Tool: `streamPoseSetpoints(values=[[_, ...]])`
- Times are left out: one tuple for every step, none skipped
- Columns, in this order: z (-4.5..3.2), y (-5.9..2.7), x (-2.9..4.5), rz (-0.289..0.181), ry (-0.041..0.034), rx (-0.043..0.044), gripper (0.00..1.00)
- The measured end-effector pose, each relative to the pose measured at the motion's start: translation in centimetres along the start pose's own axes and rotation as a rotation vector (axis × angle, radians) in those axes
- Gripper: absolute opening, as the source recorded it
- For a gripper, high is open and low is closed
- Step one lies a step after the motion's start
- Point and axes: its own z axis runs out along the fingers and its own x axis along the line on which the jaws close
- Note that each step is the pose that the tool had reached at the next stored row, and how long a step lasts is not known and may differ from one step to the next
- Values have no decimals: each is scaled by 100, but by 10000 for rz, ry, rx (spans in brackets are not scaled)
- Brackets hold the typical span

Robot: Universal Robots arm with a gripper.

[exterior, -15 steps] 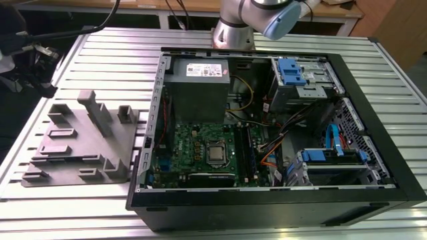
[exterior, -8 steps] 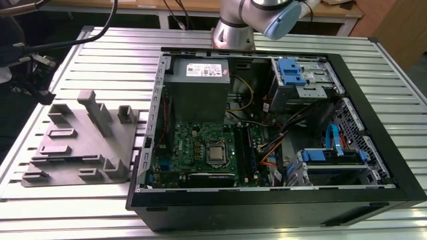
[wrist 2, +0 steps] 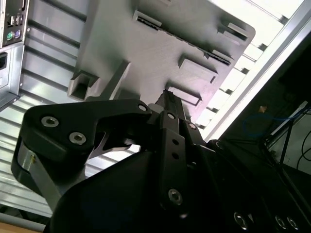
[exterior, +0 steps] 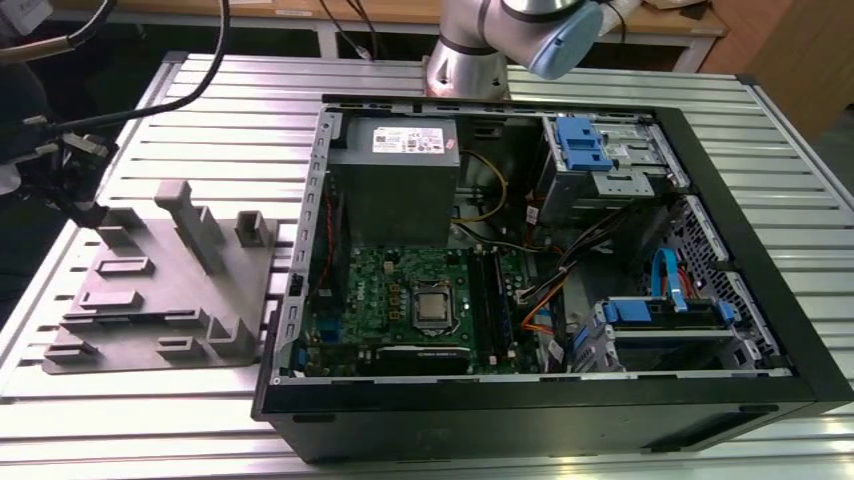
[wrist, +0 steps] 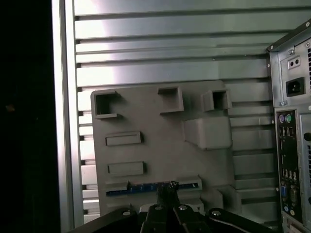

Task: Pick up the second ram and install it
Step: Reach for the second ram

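White label (exterior: 404,140) on power supply (exterior: 394,195), print too small to read. Open PC case (exterior: 767,300) on worktop (exterior: 200,130) holds motherboard (exterior: 380,300). second ram (wrist: 141,189) sits in a slot of grey holder (wrist: 160,150); gripper (wrist: 167,190) right at it, shut, not clamped on it.

Matt grey across the moulded plastic fixture tray (wrist: 160,145). Dark blue along the thin circuit-board strip (wrist: 140,189) — black on the metal gripper (wrist: 167,186). Silver, ribbed in parallel bands, on the aluminium table (wrist: 170,58). Green on the square motherboard (exterior: 387,300) — black on the computer case (exterior: 534,420).
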Motion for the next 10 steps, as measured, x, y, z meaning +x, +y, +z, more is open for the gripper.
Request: streamPoseSetpoints(values=[[19,-12,3,0,12,1,7],[36,-22,5,1,24,2,7],[54,-34,7,2,35,4,7],[71,-45,10,2,45,5,7],[89,-57,12,3,54,4,7],[106,-68,14,3,66,5,7],[124,-78,16,4,78,6,7],[144,-89,17,4,93,6,7],[160,-98,18,4,108,9,7],[177,-107,20,5,121,10,7]])
